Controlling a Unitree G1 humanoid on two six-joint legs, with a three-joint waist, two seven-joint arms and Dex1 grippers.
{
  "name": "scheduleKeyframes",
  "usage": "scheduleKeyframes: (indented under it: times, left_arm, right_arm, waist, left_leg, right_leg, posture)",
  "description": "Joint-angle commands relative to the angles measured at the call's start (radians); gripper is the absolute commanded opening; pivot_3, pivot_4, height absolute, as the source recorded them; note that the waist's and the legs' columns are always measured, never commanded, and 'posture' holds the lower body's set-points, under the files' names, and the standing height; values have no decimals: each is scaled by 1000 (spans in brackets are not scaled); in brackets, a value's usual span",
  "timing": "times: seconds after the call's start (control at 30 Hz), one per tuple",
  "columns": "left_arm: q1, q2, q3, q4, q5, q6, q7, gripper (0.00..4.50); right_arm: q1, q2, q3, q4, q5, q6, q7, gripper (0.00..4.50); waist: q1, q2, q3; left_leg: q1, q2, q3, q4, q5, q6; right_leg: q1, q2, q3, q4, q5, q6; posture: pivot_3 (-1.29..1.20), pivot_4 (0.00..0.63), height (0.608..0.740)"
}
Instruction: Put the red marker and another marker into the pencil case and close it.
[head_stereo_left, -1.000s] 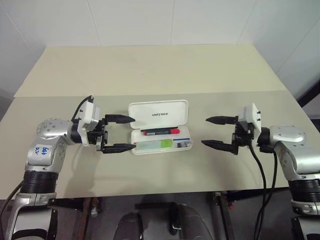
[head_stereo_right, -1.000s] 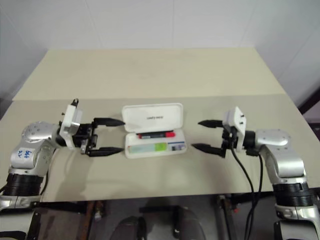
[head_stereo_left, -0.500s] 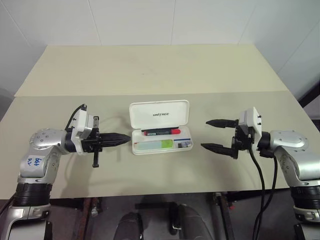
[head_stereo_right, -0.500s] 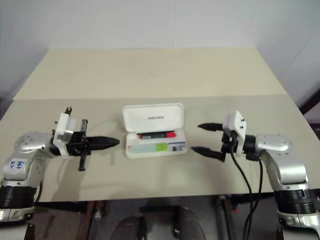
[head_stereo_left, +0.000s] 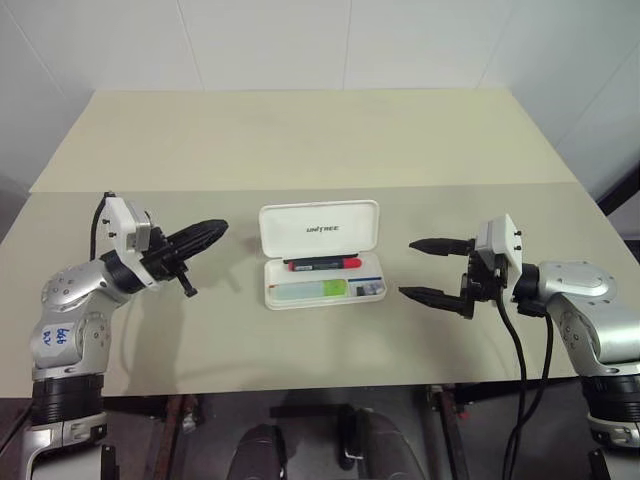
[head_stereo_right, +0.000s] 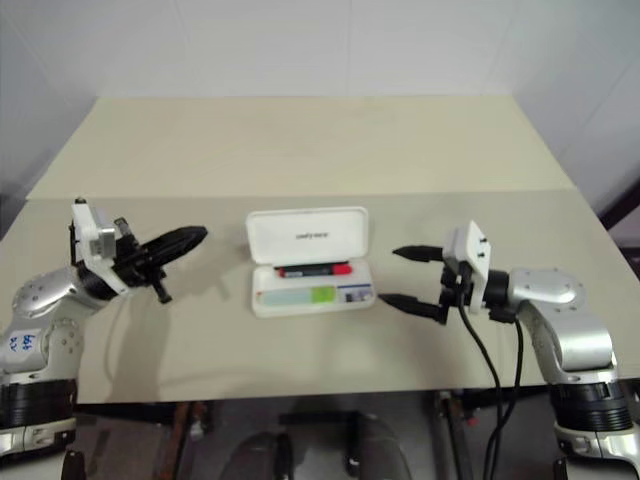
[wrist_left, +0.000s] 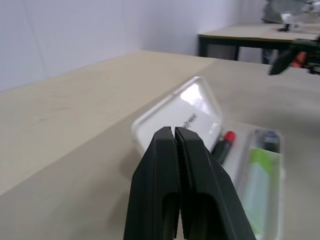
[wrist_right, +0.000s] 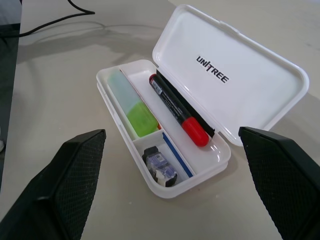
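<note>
With the red marker (wrist_right: 179, 110) and the green marker (wrist_right: 131, 108) already lying inside the open pencil case (head_stereo_left: 320, 232), only closing remains, so the left gripper (head_stereo_left: 203, 234), jaws pressed together, or the spread right gripper (head_stereo_left: 432, 269), likely must tip the lid down.

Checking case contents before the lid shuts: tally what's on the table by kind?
Markers: 2, the red marker and the mint-green marker, both inside the case
Pencil cases: 1, the pencil case, lid open
Small dark item in the case's end compartment: 1, can't identify
Slim black item beside the red marker: 1
Thin blue stick in the case: 1
Total: at least 6
</note>
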Motion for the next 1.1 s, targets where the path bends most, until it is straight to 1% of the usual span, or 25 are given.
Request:
scheduleKeyframes:
  times: [0.03,0.17,0.3,0.43,0.57,0.83,1.0,1.1]
  left_arm:
    - [-77,-12,-4,129,87,-18,140,26]
    - [-166,-37,-50,250,139,-40,173,26]
    - [-239,-73,-81,328,159,-59,182,26]
    - [-341,-150,-140,443,183,-87,152,26]
    - [-383,-188,-161,501,187,-109,119,26]
    - [-404,-220,-173,521,172,-126,50,26]
    - [-366,-207,-158,442,112,-140,-85,26]
    - [-318,-157,-151,379,78,-128,-200,26]
  right_arm:
    - [-27,6,-13,-13,13,-26,-7,4500]
    - [-35,10,-15,-10,10,-36,-16,4500]
    - [-40,9,-15,-6,8,-46,-21,4500]
    - [-41,13,-19,-4,3,-61,-34,4500]
    - [-35,15,-25,-8,2,-72,-50,4500]
    - [-8,16,-68,-18,20,-90,-87,4500]
    - [34,20,-90,-49,34,-102,-98,4500]
    - [51,21,-96,-60,37,-104,-114,4500]
  waist:
    - [5,0,0]
    - [18,0,0]
    - [24,0,0]
    - [36,0,0]
    - [38,0,0]
    - [36,0,0]
    - [37,0,0]
    - [32,0,0]
  left_leg:
    - [0,0,0,0,0,0]
    - [0,0,1,0,0,1]
    - [-1,-1,2,0,0,1]
    - [-1,-1,4,1,-1,1]
    - [-1,-2,7,1,-1,1]
    - [-1,-1,8,2,-1,1]
    - [-1,-1,8,2,-1,1]
    - [-1,-1,8,2,-1,1]
  right_leg:
    - [0,0,0,0,0,0]
    - [0,1,-3,0,0,1]
    - [0,0,-4,0,1,1]
    - [0,0,-6,0,1,1]
    - [0,1,-6,0,1,2]
    - [0,1,-6,1,1,2]
    - [0,1,-7,1,1,2]
    - [0,1,-6,1,1,2]
  posture:
    - [0,150,740]
    - [0,150,740]
    - [0,150,740]
    - [0,150,740]
    - [0,150,740]
    - [0,150,740]
    - [0,150,740]
    - [0,150,740]
